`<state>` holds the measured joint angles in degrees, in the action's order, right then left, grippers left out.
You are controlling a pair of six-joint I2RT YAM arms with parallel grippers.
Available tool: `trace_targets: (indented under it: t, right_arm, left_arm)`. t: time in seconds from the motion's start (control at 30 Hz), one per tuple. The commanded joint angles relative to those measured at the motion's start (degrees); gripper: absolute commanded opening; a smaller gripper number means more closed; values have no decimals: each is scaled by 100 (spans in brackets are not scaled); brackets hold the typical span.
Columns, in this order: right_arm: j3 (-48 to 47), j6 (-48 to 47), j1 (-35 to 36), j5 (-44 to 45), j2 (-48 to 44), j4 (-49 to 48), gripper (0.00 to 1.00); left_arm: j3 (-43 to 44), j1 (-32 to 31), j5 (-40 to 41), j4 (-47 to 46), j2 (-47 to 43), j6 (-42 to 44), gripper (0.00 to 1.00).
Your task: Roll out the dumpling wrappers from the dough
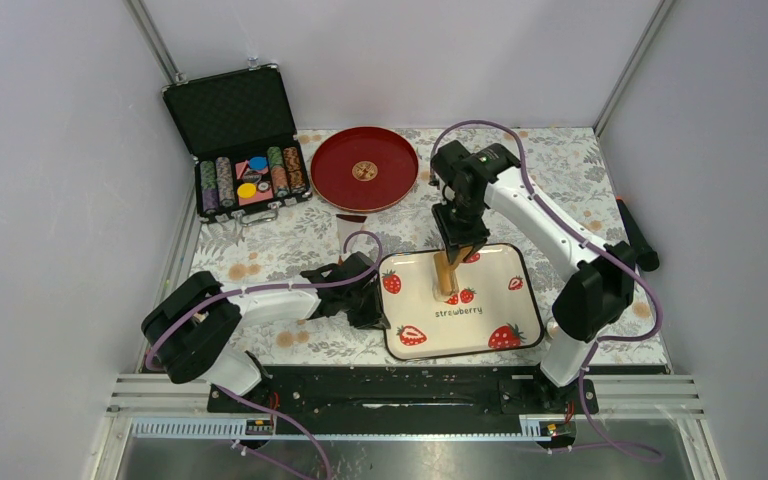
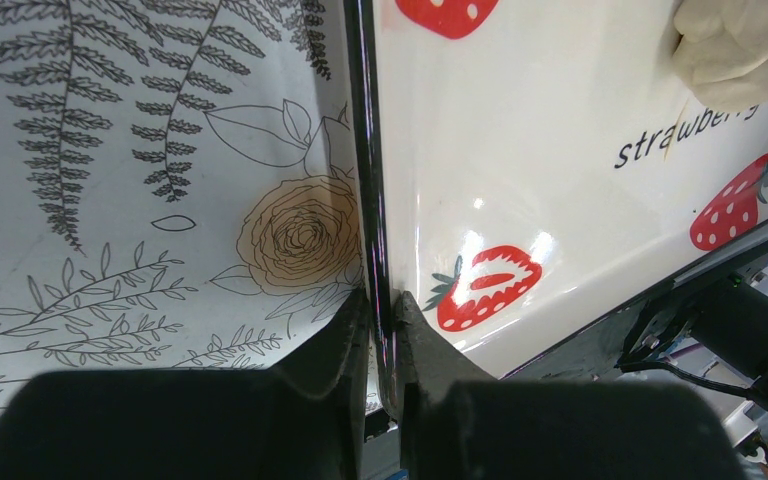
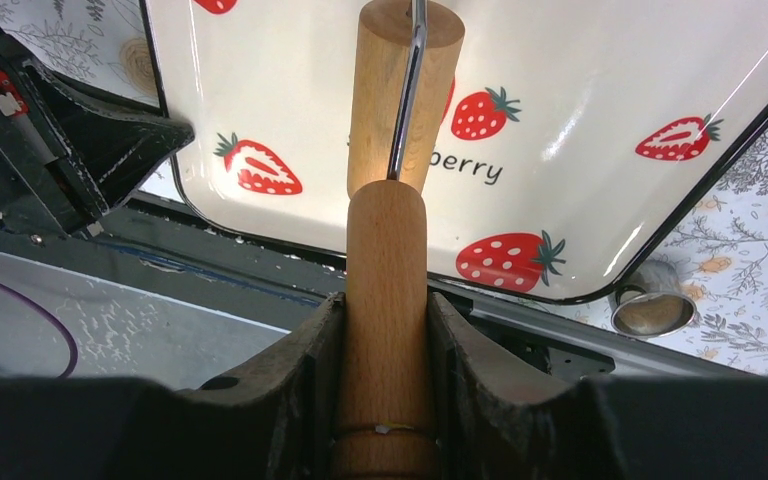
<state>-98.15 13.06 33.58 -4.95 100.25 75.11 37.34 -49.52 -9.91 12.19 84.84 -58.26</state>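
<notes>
The strawberry tray [image 1: 500,300] lies in front of the arms. My left gripper [image 1: 370,300] is shut on its black left rim; the left wrist view shows the fingers [image 2: 340,340] pinching that rim [image 2: 365,150]. A lump of pale dough [image 2: 730,45] lies on the tray above the word "strawberry". My right gripper [image 1: 457,240] is shut on the handle of the tan wooden roller [image 1: 447,272], whose barrel [image 3: 400,90] points down onto the tray and hides the dough in the right wrist view. No round wrappers show.
A small metal ring cutter [image 3: 650,310] lies on the floral cloth just off the tray's near right corner. A red plate [image 1: 364,168] and an open chip case [image 1: 240,140] stand at the back left. A black-and-red tool [image 1: 638,235] lies at the right edge.
</notes>
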Motion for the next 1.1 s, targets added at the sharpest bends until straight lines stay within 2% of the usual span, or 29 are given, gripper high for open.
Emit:
trace_targets:
  t: [0.0,1.07]
  right_arm:
    - [-222,-63,43,92,-180,328,0]
    - [305,-69,401,307,279,-178,0]
  left_arm:
    - [-111,-103,284,477,156,263,0]
    - [-113,-118,281,479,161,264,0]
